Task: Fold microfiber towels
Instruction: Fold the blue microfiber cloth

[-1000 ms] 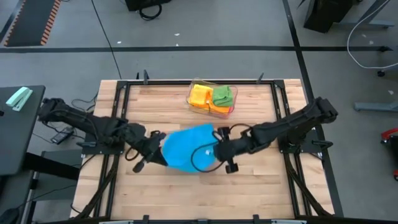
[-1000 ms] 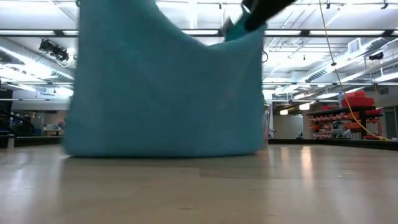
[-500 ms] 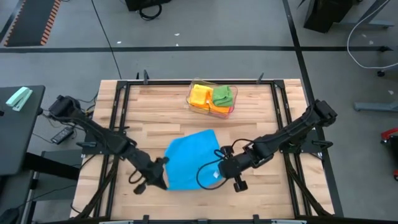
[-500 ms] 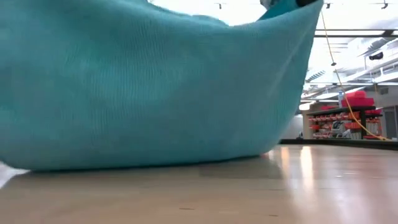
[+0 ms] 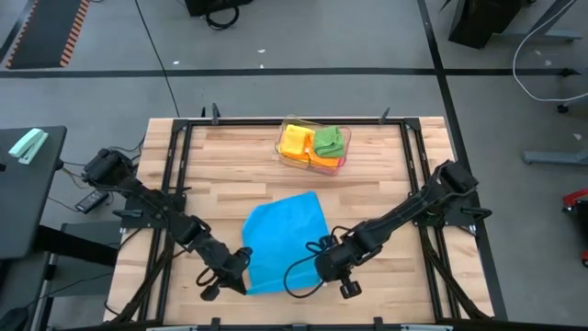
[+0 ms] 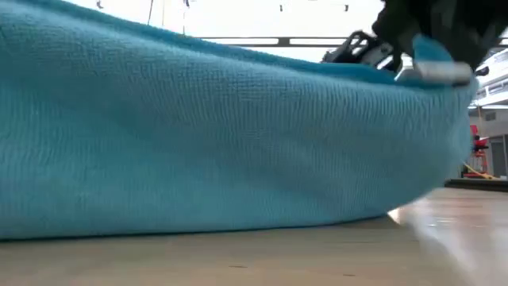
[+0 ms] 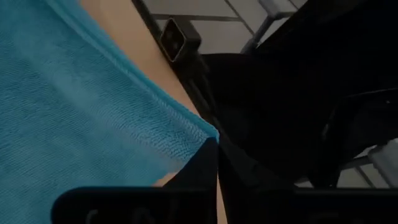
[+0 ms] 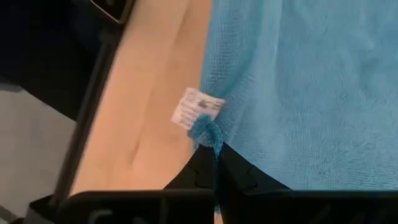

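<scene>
High view: a wooden worktop (image 5: 230, 175) seen from straight above. A blue microfiber towel (image 5: 285, 239) lies spread near the front edge. The left hand (image 5: 241, 268) pinches its front-left corner, and the right hand (image 5: 323, 267) pinches its front-right corner, probably to hold the front edge taut so the cloth lies flat for folding. At the back stands a clear plastic tray (image 5: 312, 145) holding yellow, orange and green towels.

Low view: at worktop height, the blue towel (image 6: 214, 151) fills nearly the whole picture. Its top edge slopes down to a dark hand (image 6: 421, 48) at the upper right, so that edge hangs lifted while the lower part rests on the wood.

Left wrist view: the 2 dark fingers are closed on the towel corner (image 7: 202, 134), close to the worktop's edge.

Right wrist view: the fingers are closed on the other corner, beside a small white label (image 8: 196, 109) sewn to the hem.
</scene>
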Available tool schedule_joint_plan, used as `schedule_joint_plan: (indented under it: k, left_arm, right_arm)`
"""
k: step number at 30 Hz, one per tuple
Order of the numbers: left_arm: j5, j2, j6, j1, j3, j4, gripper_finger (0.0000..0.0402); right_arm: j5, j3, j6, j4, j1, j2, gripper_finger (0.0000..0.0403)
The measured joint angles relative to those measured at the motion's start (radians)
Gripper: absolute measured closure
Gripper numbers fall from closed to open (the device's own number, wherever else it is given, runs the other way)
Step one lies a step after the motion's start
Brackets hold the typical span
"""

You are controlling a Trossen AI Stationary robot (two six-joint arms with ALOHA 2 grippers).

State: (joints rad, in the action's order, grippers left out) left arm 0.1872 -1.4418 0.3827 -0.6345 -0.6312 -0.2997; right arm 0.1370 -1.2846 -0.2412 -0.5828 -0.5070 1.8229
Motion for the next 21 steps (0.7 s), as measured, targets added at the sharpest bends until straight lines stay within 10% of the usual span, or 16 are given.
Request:
schedule_joint_plan:
  k: [21]
  left_arm:
    - [-0.12, 0.08, -0.074, 0.179, 0.0, 0.364, 0.0395]
  right_arm:
    - [-0.331, 0.0, -0.045, -0.098, 0.199, -0.015, 0.0399]
